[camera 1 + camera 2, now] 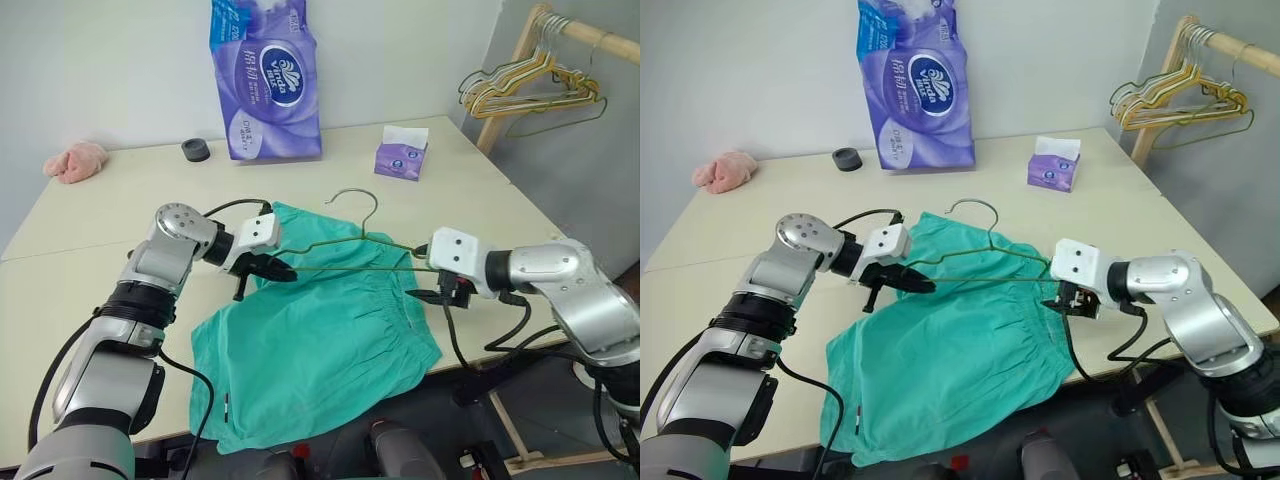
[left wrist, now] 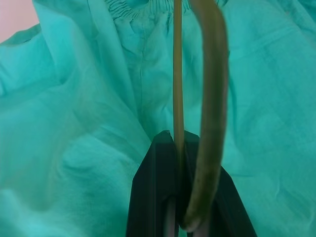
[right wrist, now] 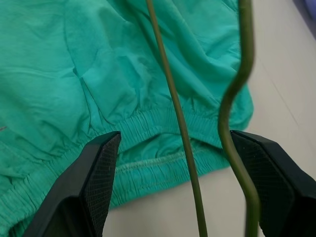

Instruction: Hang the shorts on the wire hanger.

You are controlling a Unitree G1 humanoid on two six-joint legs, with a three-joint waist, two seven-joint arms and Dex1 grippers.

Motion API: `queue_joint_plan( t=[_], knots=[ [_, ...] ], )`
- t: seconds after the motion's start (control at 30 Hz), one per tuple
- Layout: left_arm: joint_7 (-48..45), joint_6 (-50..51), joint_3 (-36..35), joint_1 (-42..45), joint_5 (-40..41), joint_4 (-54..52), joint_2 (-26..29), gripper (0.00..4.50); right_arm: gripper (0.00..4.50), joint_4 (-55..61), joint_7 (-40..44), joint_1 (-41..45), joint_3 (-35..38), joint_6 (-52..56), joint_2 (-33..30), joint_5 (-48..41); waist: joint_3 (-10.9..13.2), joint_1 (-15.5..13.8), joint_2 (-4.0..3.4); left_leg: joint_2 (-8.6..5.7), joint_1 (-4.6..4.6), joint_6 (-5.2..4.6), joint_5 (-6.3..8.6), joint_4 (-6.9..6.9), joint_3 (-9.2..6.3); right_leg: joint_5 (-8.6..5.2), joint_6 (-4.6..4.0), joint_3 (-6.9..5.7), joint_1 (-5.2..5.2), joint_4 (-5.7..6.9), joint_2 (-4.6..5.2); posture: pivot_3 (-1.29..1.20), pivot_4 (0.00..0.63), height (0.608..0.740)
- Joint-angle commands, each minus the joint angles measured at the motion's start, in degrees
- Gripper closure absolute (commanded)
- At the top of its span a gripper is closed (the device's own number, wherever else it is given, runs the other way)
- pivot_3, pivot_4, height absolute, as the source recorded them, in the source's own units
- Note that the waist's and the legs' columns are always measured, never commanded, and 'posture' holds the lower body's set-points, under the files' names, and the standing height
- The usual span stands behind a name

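Left gripper (image 1: 278, 271) pinches wire hanger (image 1: 352, 243) above shorts (image 1: 320, 340).

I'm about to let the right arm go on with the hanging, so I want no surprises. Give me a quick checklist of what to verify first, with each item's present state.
1. Left gripper shut on the wire hanger: ok.
2. Right gripper open, hanger wires passing between its fingers without being clamped: ok.
3. Shorts spread flat on the table, waistband toward the right gripper: ok.
4. Hanger inside the shorts: not ok, it lies over the fabric.
5. Shorts edge overhanging the table's near side: not ok.
6. Hook free of fabric: ok.
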State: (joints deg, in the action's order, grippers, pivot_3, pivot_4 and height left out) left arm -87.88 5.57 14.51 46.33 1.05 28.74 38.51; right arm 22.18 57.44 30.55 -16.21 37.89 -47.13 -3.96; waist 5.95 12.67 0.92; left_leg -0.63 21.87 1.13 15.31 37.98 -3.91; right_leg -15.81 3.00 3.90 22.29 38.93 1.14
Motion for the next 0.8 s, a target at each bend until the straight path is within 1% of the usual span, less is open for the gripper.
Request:
queue_joint_plan(
  t=[0.03, 0.07, 0.13, 0.3, 0.33, 0.37, 0.4, 0.67, 0.73, 0.8],
  knots=[
    [0.4, -1.0, 0.1, 0.1, -0.2, -2.3, 0.8, 4.5, 1.14, -1.2, 1.7, 2.5, -1.7, 1.1, 0.1, -0.1, 0.0, 0.0, 0.0, 0.0, 0.0, 0.0, 0.0, 0.0, 0.0, 0.0, 0.0, 0.0, 0.0, 0.0, 0.0, -0.23, 0.076, 0.74],
    [0.4, -1.4, 0.2, 0.0, -0.5, -2.3, 1.0, 4.5, 1.32, -1.6, 2.4, 3.0, -2.3, 1.3, -0.1, -0.1, 0.0, 0.0, 0.0, 0.0, 0.0, 0.0, 0.0, 0.0, -0.01, 0.0, 0.0, -0.01, 0.0, 0.0, 0.0, -0.23, 0.076, 0.74],
    [0.6, -1.9, 0.3, -0.2, -0.8, -2.4, 1.1, 4.5, 1.94, -2.1, 3.1, 3.6, -3.0, 1.9, -0.1, -0.3, 0.0, 0.0, 0.0, 0.0, 0.0, 0.0, 0.0, 0.0, -0.01, 0.0, 0.0, -0.01, 0.0, 0.0, 0.01, -0.23, 0.077, 0.74],
    [0.9, -2.3, 0.4, -0.5, -0.8, -2.5, 1.1, 4.5, 3.66, -2.3, 4.7, 4.3, -3.9, 3.6, -0.2, -0.8, 0.0, 0.0, 0.0, 0.0, 0.01, 0.0, 0.0, 0.0, -0.04, 0.0, 0.0, -0.04, 0.0, 0.0, 0.01, -0.23, 0.077, 0.74],
    [1.0, -2.3, 0.4, -0.5, -0.8, -2.5, 1.2, 4.5, 4.08, -2.2, 4.7, 4.3, -3.9, 3.9, 0.0, -0.9, 0.0, 0.0, 0.0, 0.0, 0.01, 0.0, 0.0, 0.0, -0.04, 0.0, 0.0, -0.04, 0.0, 0.0, 0.01, -0.23, 0.077, 0.74],
    [1.1, -2.5, 0.5, -0.6, -0.9, -2.5, 1.2, 4.5, 4.34, -2.1, 4.9, 4.3, -3.9, 4.4, 0.0, -1.1, 0.0, -0.1, 0.0, 0.0, 0.01, 0.0, 0.0, 0.0, -0.04, 0.0, 0.0, -0.04, 0.0, 0.0, 0.01, -0.23, 0.077, 0.74],
    [1.1, -2.8, 0.6, -0.7, -1.0, -2.4, 1.3, 4.5, 4.44, -1.9, 4.9, 4.4, -3.9, 4.8, 0.1, -1.2, 0.0, -0.1, 0.0, 0.0, 0.01, 0.0, 0.0, 0.0, -0.04, 0.0, 0.0, -0.04, 0.0, 0.0, 0.01, -0.23, 0.077, 0.74],
    [3.5, -5.3, -0.2, -0.8, -0.7, -1.7, 0.1, 4.5, 4.44, -1.1, 4.1, 3.8, -3.8, 6.8, 0.5, -1.6, 0.0, -0.1, 0.0, 0.01, 0.01, 0.0, 0.0, 0.0, -0.06, 0.0, 0.0, -0.06, 0.0, 0.0, 0.02, -0.23, 0.077, 0.74],
    [5.9, -5.3, -0.6, -0.1, -1.0, -0.2, -0.7, 4.5, 4.44, -0.9, 3.8, 3.6, -3.7, 6.9, 0.5, -1.7, 0.0, -0.1, 0.0, 0.01, 0.01, 0.0, 0.0, 0.0, -0.06, 0.0, 0.0, -0.05, 0.0, 0.0, 0.02, -0.23, 0.077, 0.74],
    [7.4, -5.4, -1.5, 0.5, -0.2, 1.2, -1.5, 3.98, 4.5, -0.9, 3.4, 3.4, -3.5, 7.0, 0.5, -1.8, 0.0, -0.1, 0.0, 0.0, 0.0, 0.0, 0.0, 0.0, -0.06, 0.0, 0.0, -0.06, 0.0, 0.0, 0.03, -0.23, 0.077, 0.74]
  ],
)
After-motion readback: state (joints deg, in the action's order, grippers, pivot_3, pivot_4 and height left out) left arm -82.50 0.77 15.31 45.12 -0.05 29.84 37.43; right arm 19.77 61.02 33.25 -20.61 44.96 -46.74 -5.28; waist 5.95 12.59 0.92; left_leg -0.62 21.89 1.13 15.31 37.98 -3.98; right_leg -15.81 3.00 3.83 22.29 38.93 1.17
